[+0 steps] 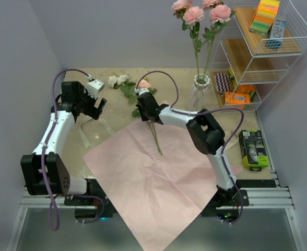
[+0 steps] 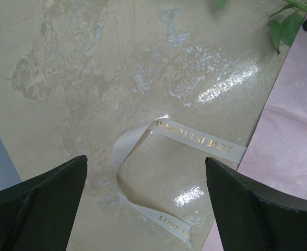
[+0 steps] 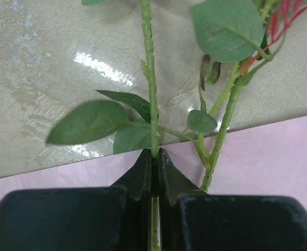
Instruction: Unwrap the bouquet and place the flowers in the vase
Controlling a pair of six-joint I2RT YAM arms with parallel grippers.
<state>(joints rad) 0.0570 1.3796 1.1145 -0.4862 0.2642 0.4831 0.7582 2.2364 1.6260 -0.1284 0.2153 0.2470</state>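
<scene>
The bouquet's pink paper [image 1: 143, 172] lies spread flat on the table. The white vase [image 1: 201, 81] stands at the back with four pink roses [image 1: 194, 14] in it. White and peach flowers [image 1: 121, 80] lie on the table behind the paper, their stems [image 1: 155, 137] reaching onto it. My right gripper [image 1: 144, 108] [image 3: 154, 155] is shut on one green flower stem [image 3: 150, 94]; a second stem [image 3: 222, 128] lies just to its right. My left gripper [image 1: 96, 108] [image 2: 145, 170] hangs open above the cream ribbon [image 2: 195, 140], holding nothing.
A white wire shelf rack [image 1: 294, 31] with sponges and boxes stands at the back right, close to the vase. A green and black box [image 1: 252, 148] lies at the right table edge. Grey walls close in both sides.
</scene>
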